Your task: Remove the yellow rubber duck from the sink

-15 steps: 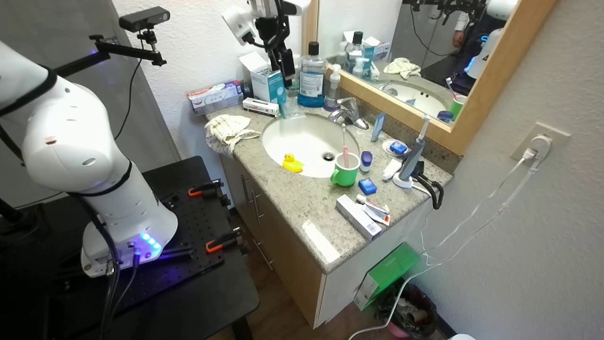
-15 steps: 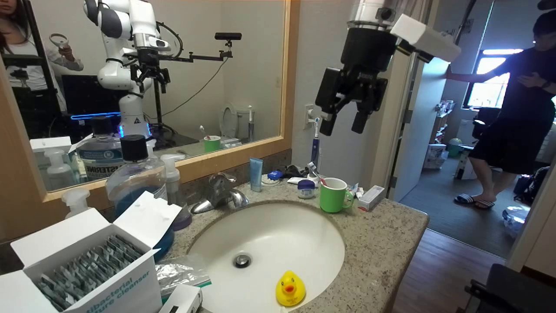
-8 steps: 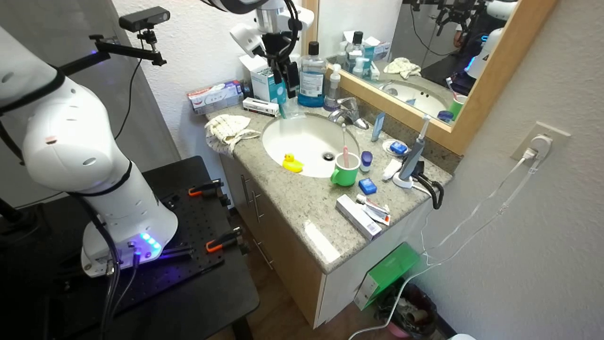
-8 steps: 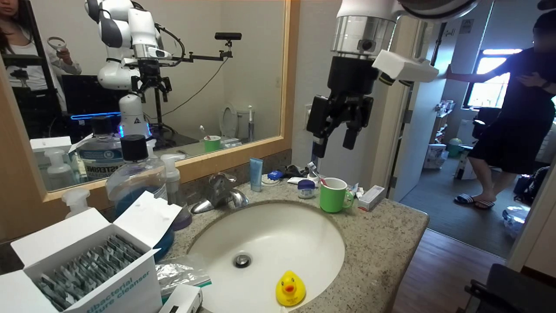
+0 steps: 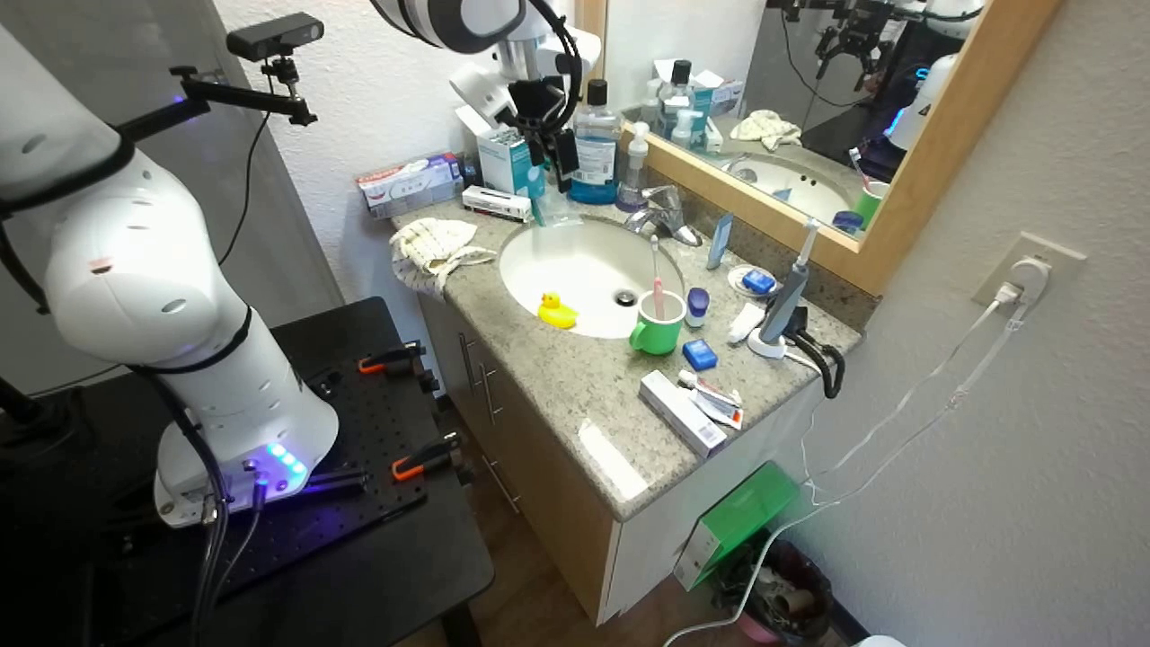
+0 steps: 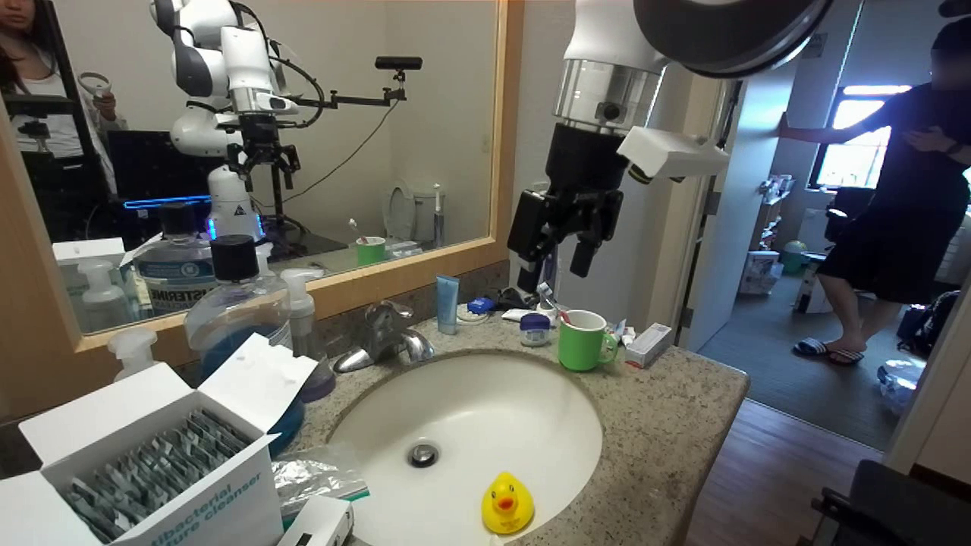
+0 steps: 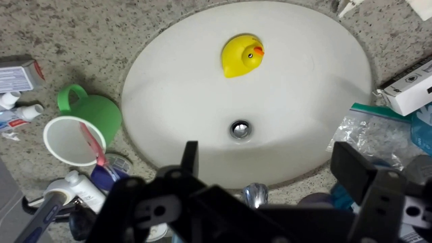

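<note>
Inside the sink (image 7: 182, 101) sits an orange-billed yellow duck (image 7: 240, 57), the hand (image 7: 265, 150) spread wide.

Wrist view: faucet (image 7: 255, 195) partly behind hand (image 7: 265, 149) — sink (image 6: 485, 398) cut off in exterior view.

In an exterior view the rubber duck (image 6: 507, 506) lies in the sink (image 6: 485, 409), right of and before the drain (image 6: 422, 455); at the sink's left rear stands the faucet (image 6: 385, 335), at its right rear the mug (image 6: 579, 350) (a toothbrush (image 6: 555, 305) in it)
</note>
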`<state>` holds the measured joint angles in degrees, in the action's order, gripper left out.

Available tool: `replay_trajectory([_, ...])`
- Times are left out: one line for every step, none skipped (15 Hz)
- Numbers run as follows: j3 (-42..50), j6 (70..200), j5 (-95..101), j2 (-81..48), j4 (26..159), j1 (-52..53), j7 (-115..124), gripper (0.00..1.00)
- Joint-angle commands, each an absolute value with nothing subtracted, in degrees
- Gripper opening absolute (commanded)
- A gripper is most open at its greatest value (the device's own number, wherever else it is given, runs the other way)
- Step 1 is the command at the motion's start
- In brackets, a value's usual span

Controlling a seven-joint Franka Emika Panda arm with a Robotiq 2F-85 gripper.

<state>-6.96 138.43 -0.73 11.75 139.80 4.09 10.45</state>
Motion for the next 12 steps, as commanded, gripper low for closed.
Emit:
replay_trajectory([-7.2, 142.1, -1.3, 9.7, 140.9, 4.7, 11.1, 1.00])
replay_trajectory([-7.2, 142.5, -1.6, 8.9, 141.1, 4.9, 11.1, 1.00])
replay_trajectory([-7.3, 142.6, -1.5, 8.2, 141.1, 5.0, 11.3, 1.00])
replay_trajectory([-7.3, 142.7, -1.7, 7.4, 141.0, 5.2, 11.2, 1.00])
replay_trajectory([-7.3, 142.6, -1.7, 6.2, 140.7, 5.3, 11.2, 1.00])
replay_trajectory([-7.2, 142.7, -1.7, 5.4, 140.5, 5.5, 11.1, 1.00])
replay_trajectory([-7.3, 143.0, -1.1, 4.4, 140.2, 5.5, 11.9, 1.00])
replay_trajectory([-7.3, 143.6, -1.1, 3.3, 139.8, 5.6, 12.3, 1.00])
replay_trajectory([-7.2, 144.2, -1.3, 2.0, 139.2, 5.6, 12.5, 1.00])
replay_trajectory([-7.2, 144.7, -1.7, 0.9, 138.8, 5.8, 12.4, 1.00])
replay_trajectory([-7.1, 145.1, -1.9, -0.4, 138.3, 5.8, 12.2, 1.00])
replay_trajectory([-7.0, 145.4, -1.7, -1.4, 137.9, 5.9, 12.3, 1.00])
